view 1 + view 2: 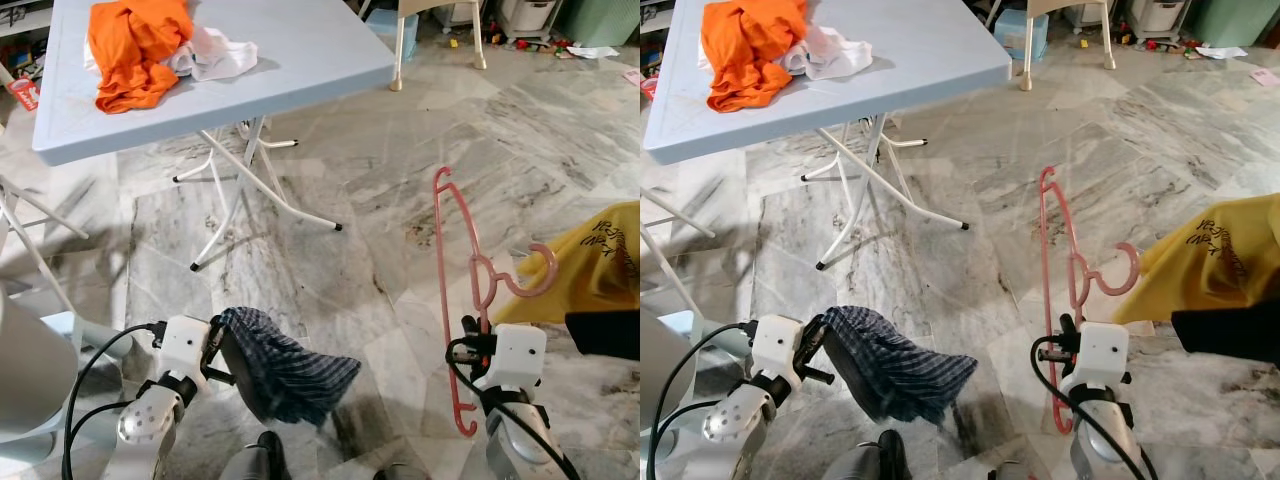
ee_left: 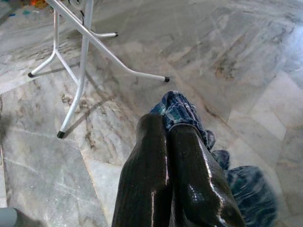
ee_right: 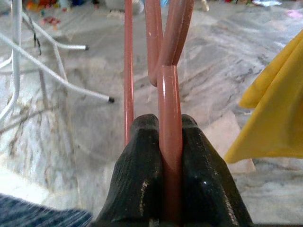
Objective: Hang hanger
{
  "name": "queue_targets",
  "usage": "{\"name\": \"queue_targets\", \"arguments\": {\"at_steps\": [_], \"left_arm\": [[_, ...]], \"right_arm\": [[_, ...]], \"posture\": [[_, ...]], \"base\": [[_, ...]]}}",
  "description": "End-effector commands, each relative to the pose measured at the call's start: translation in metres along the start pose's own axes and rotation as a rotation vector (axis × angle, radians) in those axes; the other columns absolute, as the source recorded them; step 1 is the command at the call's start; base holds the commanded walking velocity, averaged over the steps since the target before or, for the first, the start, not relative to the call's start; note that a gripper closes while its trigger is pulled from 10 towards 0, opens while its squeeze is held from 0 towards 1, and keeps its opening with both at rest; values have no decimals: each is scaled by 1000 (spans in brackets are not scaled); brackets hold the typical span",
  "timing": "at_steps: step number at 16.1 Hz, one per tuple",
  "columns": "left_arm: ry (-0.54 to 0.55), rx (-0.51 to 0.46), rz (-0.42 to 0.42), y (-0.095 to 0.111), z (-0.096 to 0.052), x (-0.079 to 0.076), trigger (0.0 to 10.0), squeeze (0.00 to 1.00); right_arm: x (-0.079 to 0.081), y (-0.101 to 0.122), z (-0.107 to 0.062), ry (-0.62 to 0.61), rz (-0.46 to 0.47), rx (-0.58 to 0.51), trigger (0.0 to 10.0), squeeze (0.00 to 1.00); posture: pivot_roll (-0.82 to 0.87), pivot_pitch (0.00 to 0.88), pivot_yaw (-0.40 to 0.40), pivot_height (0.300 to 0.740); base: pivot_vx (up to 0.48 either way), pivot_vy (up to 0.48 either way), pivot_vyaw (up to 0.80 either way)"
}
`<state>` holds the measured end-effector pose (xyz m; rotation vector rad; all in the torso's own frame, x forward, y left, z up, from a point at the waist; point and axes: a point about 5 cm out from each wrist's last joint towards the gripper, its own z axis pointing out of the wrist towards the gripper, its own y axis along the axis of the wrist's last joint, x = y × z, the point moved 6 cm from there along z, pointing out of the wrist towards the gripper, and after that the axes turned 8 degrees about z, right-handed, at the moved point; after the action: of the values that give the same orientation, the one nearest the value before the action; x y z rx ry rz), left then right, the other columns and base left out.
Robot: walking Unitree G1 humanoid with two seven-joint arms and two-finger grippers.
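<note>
Right gripper [image 3: 169, 137] low at front right, fingers [image 3: 142, 165] clamped on the pink hanger [image 1: 447, 290] at its inner bar near the hook. Hanger held turned on its side in the air above the marble floor [image 1: 400, 170], long bar running vertically, hook [image 1: 535, 275] curling out to the right toward a yellow garment [image 1: 600, 265]. Yellow garment at far right with dark print, hook tip just beside its edge; contact cannot be told.

Left gripper [image 2: 176, 142] low at front left, fingers [image 2: 147, 170] pressed together on a dark blue checked cloth [image 1: 285, 370]. Cloth draped from the fingertips, hanging loose toward the floor between the two arms.

Light blue folding surface [image 1: 310, 50] at upper left on white legs [image 1: 240, 190], well apart from both grippers. Orange garment [image 1: 135, 45] bunched on it, white cloth [image 1: 215, 55] touching its right side. Pale plastic chair leg [image 1: 400, 55] beyond the far corner. Clutter along the far wall, too small to tell.
</note>
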<state>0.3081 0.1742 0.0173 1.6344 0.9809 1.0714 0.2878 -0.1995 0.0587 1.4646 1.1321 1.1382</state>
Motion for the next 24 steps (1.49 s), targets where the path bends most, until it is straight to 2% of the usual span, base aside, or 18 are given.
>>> {"name": "queue_targets", "arguments": {"at_steps": [1,4,6,9,11,13,14,17,21,24], "left_arm": [[-17,-14,11,2,2,-6,10000,0],[-16,-44,7,14,11,-9,10000,0],[-31,-66,6,24,19,-11,10000,0],[-83,-133,4,55,37,-24,10000,0],[-101,-169,-14,70,38,-31,10000,0],[-99,-175,-18,72,37,-33,10000,0],[-88,-166,-29,69,39,-34,10000,0],[-73,-166,-50,71,39,-35,10000,0],[-62,-166,-61,71,37,-35,10000,0],[-47,-158,-62,70,36,-30,10000,0]], "right_arm": [[-2,10,2,-11,16,-44,10000,0],[-2,19,7,-28,51,-97,10000,0],[4,23,12,-27,57,-117,10000,0],[-1,31,12,-77,76,-158,10000,0],[-4,34,8,-77,65,-168,10000,0],[-2,33,8,-64,56,-165,10000,0],[6,38,8,-16,55,-177,10000,0],[18,45,13,36,50,-186,10000,0],[21,48,17,58,62,-189,10000,0],[29,50,19,96,71,-186,10000,0]], "posture": [[-34,169,42,740],[-33,145,47,740],[-53,134,80,740],[-96,143,106,740],[-114,164,97,740],[-114,168,94,740],[-116,177,79,740],[-114,180,52,740],[-101,182,45,740],[-93,189,42,740]], "base": [[0,0,0],[0,0,0],[0,0,0],[0,0,0],[0,0,0],[0,0,0],[0,0,550],[0,0,712],[128,0,689],[300,0,0]]}}
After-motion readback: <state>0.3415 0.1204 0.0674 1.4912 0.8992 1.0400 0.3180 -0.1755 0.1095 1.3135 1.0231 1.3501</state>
